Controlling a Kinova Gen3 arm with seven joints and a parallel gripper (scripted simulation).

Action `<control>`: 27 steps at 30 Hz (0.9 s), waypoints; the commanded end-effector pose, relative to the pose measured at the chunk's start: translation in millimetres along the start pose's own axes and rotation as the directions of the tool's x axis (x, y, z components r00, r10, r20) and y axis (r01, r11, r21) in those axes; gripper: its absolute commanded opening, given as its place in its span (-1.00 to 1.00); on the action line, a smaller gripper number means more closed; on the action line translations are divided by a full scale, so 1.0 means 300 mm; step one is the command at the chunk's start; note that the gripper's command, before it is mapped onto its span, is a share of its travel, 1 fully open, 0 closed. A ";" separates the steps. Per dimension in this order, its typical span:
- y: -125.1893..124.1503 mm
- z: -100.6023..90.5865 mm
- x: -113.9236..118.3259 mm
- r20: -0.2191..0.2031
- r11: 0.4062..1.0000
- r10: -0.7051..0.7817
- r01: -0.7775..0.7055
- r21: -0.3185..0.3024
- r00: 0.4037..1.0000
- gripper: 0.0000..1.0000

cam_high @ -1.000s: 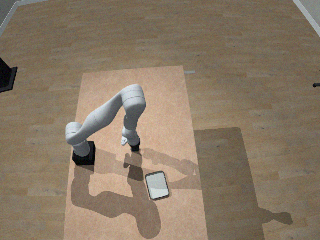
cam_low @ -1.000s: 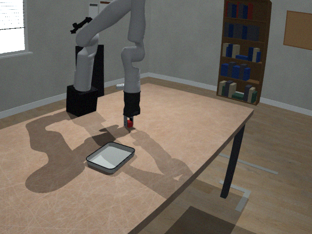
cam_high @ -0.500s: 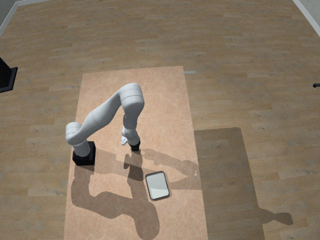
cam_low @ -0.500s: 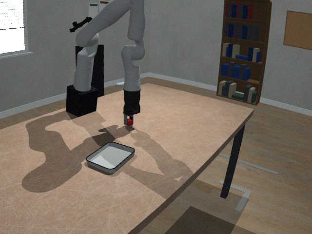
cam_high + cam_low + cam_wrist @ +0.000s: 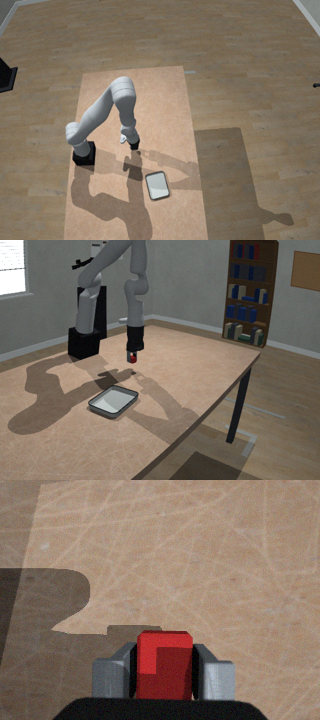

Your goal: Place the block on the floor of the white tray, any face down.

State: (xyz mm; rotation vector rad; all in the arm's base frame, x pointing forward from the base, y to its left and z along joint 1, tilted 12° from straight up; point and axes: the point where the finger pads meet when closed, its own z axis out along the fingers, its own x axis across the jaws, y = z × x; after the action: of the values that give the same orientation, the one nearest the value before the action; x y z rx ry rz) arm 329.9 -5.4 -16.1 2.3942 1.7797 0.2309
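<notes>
matt red block (image 5: 164, 665), scratched wooden table (image 5: 180, 364).

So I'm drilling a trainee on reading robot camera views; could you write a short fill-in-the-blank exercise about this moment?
1. The gripper is shut on a small block whose colour is ____.
2. The block hangs ____ the table, not touching it.
3. The white tray holds ____ so far.
4. Against the wall stands a brown ____ full of books.

Missing words: red; above; nothing; bookshelf
</notes>
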 end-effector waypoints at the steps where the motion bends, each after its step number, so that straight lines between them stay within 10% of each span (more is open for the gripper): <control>1: 0.002 -0.031 0.000 0.001 1.000 0.000 0.000 0.000 1.000 -1.00; 27: 0.002 -0.047 0.000 0.001 1.000 0.000 0.000 0.000 1.000 -1.00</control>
State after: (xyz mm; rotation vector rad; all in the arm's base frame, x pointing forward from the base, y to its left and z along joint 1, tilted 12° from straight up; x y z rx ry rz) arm 327.0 -5.2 -2.6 2.3940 1.7799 0.2282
